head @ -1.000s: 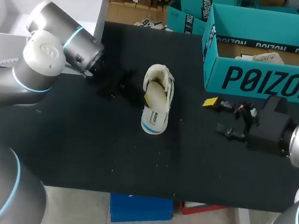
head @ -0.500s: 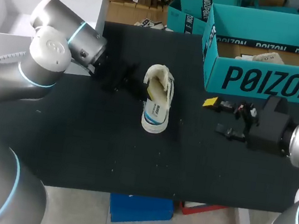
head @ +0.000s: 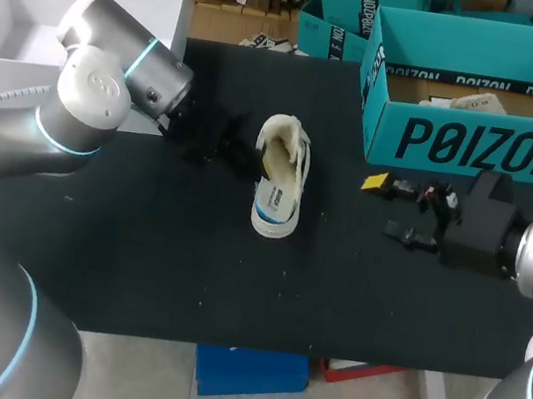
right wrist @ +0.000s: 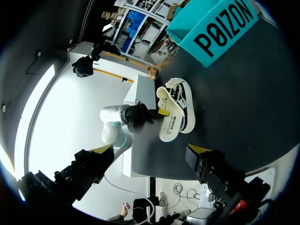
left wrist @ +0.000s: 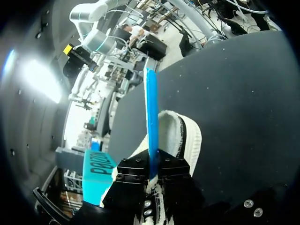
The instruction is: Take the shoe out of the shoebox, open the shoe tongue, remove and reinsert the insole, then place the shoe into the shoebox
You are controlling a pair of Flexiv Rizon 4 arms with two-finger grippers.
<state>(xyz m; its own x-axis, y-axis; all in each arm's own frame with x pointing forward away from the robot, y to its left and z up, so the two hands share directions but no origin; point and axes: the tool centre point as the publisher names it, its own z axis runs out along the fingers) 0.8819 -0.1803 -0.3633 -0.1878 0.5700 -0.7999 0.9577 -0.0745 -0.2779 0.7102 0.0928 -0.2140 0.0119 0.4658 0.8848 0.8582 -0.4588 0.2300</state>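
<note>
The left arm [head: 77,121] comes in over the black table [head: 155,273] from the left side, its wrist turned toward the middle. The left gripper [left wrist: 151,169] is pressed together on the insole [left wrist: 152,117] – in the left wrist view the blue insole runs edge-on straight out between the two dark fingers, which touch it from both sides. Just ahead of that gripper is the white shoe [head: 279,196], out of its box and resting on the table near the middle, heel toward the near edge and toe toward the far edge. The held end of the insole sticks up out of the opening, while the rest of it is still down inside the shoe. To the right of the shoe and apart from it, the right gripper [head: 386,207] hovers well above the table with its fingers spread wide and nothing between them – one yellow tip [head: 374,183] shows clearly. Behind it, at the far right of the table, stands the teal shoebox [head: 475,145], open on top and well apart from the shoe, with something pale lying inside.
</note>
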